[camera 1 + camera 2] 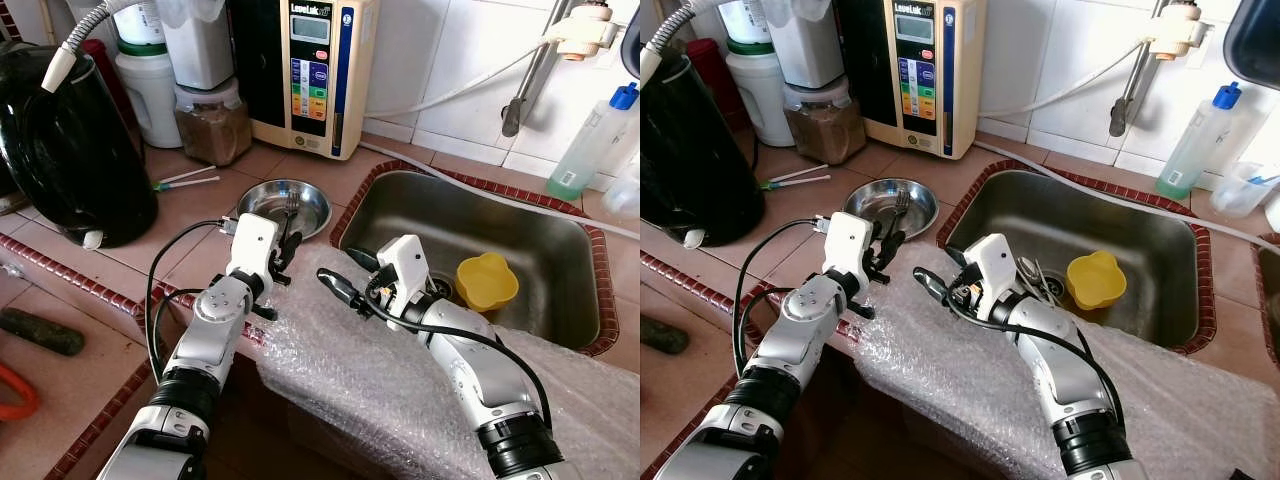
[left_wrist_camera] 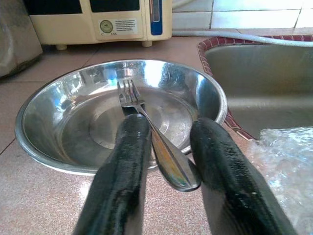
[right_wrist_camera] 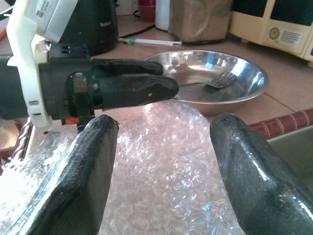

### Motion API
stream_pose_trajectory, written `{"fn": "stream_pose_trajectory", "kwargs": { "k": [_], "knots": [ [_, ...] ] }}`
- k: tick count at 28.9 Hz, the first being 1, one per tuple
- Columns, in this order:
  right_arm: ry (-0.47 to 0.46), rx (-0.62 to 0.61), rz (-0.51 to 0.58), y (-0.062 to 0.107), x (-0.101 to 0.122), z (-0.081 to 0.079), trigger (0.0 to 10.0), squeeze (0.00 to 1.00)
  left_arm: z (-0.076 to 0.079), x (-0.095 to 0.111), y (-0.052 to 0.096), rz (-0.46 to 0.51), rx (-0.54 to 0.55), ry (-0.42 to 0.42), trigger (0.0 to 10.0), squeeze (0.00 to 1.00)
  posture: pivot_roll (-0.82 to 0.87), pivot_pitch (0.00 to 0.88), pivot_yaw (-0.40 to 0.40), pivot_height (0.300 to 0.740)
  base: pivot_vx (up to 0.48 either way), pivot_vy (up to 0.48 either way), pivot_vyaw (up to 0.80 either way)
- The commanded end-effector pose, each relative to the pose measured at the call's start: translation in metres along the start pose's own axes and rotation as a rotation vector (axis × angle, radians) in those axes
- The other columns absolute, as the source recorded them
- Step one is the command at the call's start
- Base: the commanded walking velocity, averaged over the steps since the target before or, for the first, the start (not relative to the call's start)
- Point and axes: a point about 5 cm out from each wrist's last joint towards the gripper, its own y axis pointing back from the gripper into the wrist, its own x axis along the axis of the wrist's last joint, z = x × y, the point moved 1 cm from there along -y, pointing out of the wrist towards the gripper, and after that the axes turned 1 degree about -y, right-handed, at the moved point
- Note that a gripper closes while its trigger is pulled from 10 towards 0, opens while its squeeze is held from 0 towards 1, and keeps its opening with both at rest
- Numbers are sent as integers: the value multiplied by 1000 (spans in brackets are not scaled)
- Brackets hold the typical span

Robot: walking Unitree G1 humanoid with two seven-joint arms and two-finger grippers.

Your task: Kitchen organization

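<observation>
Where the tiled table [image 1: 110, 330] meets the sink's [image 1: 560, 300] left rim, 1 fork [image 2: 146, 127] is held by the left pincer [image 2: 168, 161], its handle end clamped between the 2 black fingers [image 2: 122, 171]. The fork's long axis runs away from the robot, toward the back wall: its tines point that way and lie over the inside of 1 steel bowl [image 1: 315, 215], while the handle crosses the bowl's near rim back to the fingers. The fork is tilted slightly, tines lower than the handle end as far as can be told. The bowl stands on the table just left of the sink and in front of 1 cream water appliance [image 1: 305, 70].

The right pincer [image 3: 161, 161] is held wide, with nothing between its fingers, over a sheet of bubble wrap [image 1: 400, 390] spread across the table's front edge; it is aimed toward the left pincer and the bowl. In the sink, 1 yellow cup [image 1: 487, 281] lies near the drain. At the table's left side 1 black kettle [image 1: 65, 150] is seen, with 1 jar of brown powder [image 1: 212, 120] and 1 white container [image 1: 150, 90] behind it toward the wall. Beside the sink's far right corner 1 clear bottle with a blue cap [image 1: 595, 140] stands.
</observation>
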Motion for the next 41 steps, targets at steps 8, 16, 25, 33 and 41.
{"fn": "stream_pose_trajectory", "kwargs": {
  "k": [8,16,25,33,41],
  "knots": [
    [14,-6,1,0,3,0,10000,0,-2,1,2,-4,-2,0,0,0,4,0,2,740,0,0,0],
    [16,-8,-2,0,1,-1,10000,0,-10,7,4,35,55,-4,0,0,4,0,1,740,0,0,0],
    [19,-27,2,-1,2,2,10000,0,-17,28,8,180,143,7,0,0,5,0,1,740,0,0,0],
    [24,-58,2,-2,3,7,10000,0,-13,47,9,288,142,23,0,0,6,0,-4,740,0,0,0],
    [-196,-321,88,-4,16,47,10000,0,35,68,13,424,-121,52,0,0,13,0,-8,740,0,0,0]
  ]
}}
